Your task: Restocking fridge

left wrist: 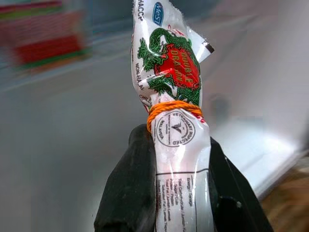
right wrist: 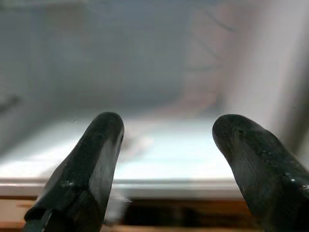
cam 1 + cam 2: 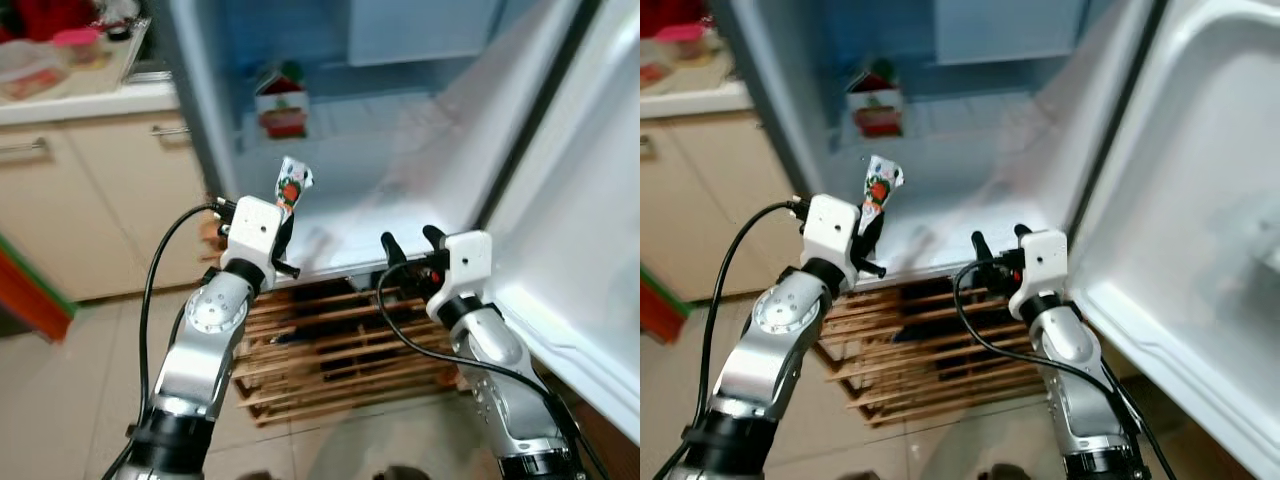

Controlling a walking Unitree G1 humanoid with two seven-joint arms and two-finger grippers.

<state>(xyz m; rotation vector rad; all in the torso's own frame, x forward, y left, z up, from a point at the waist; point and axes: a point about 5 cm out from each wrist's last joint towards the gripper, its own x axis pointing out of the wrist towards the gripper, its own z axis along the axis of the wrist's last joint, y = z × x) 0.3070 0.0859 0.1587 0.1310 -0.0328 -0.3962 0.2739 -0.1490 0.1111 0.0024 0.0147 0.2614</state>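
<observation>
While the white sausage pack [image 3: 291,186] is clamped upright in the left gripper [image 3: 283,222], the fridge shelf [image 3: 400,150] lies at 12 o'clock; the right gripper [image 3: 408,243] is held spread, empty.

Bright fridge glow; wrist-view backgrounds blurred.

Sachet [image 1: 177,140]: white plastic, red-and-green print, cinched by an orange rubber band, upright, clamped in the left end effector [image 3: 284,222]. Carton [image 3: 282,103]: red and white, upright on the fridge shelf [image 3: 400,150], well beyond that end effector.
</observation>
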